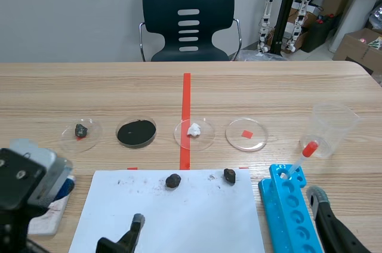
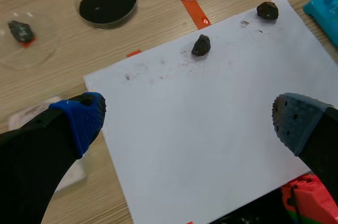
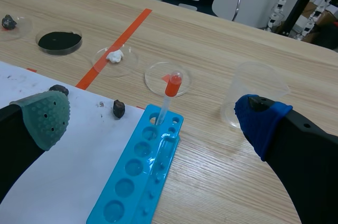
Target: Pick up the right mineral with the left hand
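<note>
Two dark minerals lie on the far edge of a white paper sheet (image 1: pixel 179 217): the left mineral (image 1: pixel 173 181) and the right mineral (image 1: pixel 230 175). In the left wrist view the right mineral (image 2: pixel 267 10) sits far ahead and to the right of my left gripper (image 2: pixel 190 115), and the left mineral (image 2: pixel 201 45) is nearer. This gripper is open above the paper (image 2: pixel 211 139) and holds nothing. My right gripper (image 3: pixel 153 118) is open too, above the blue rack (image 3: pixel 142 171), with the right mineral (image 3: pixel 119 109) just beyond the rack's side.
Beyond the paper stand a dish with a dark rock (image 1: pixel 81 130), one with black powder (image 1: pixel 136 132), one with a white lump (image 1: pixel 194 130) and an empty one (image 1: pixel 246 135). A clear beaker (image 1: pixel 334 127) and a red-capped tube (image 1: pixel 301 157) are at the right.
</note>
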Robot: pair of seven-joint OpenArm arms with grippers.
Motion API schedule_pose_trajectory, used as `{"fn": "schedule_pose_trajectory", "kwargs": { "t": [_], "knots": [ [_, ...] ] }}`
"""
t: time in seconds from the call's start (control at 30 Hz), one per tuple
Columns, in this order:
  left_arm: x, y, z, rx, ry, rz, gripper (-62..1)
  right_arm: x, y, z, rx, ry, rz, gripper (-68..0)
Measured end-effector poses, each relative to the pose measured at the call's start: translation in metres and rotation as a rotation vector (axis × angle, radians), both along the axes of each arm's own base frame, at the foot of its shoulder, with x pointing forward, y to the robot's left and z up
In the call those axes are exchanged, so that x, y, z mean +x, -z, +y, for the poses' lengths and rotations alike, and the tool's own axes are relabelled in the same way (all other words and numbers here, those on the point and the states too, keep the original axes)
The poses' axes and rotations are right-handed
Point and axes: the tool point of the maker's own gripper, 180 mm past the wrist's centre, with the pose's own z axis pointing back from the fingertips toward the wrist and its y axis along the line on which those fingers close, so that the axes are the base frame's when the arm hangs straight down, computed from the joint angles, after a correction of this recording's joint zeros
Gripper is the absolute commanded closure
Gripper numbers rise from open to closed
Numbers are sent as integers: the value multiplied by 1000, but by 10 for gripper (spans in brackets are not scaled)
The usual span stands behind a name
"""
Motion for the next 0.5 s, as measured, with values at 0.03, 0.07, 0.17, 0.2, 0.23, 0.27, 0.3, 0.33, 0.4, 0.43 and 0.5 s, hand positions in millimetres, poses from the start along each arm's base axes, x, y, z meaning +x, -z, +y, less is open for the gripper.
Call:
{"fn": "schedule_pose_trajectory", "kwargs": {
  "t": [0.03,0.07,0.17,0.2,0.23,0.27,0.3,0.33,0.4,0.43,0.5],
  "knots": [
    [3,1,-6,-33,-2,24,-623,0,0,0,0,0,0,-679],
    [6,1,-11,-60,-2,45,-623,0,0,0,0,-1,0,-679],
    [18,-3,-23,-101,3,65,-623,0,0,0,0,-1,0,-679],
    [22,-2,-24,-107,-9,82,-623,0,0,0,0,-1,0,-679],
    [26,-2,-25,-105,-22,96,-623,0,0,0,0,-1,0,-679],
    [32,-1,-21,-92,-58,107,-623,0,0,0,0,-1,0,-679],
    [37,-1,-19,-80,-86,113,-623,0,0,0,0,0,0,-679],
    [43,-1,-16,-66,-116,119,-623,0,0,0,0,0,0,-679],
    [51,-1,-14,-39,-150,132,-623,0,0,0,0,0,0,-679],
    [56,-4,-15,-34,-163,122,-623,0,0,0,0,-1,0,-679],
    [62,-9,-19,-30,-179,109,-623,0,0,0,0,0,0,-679]
  ]
}}
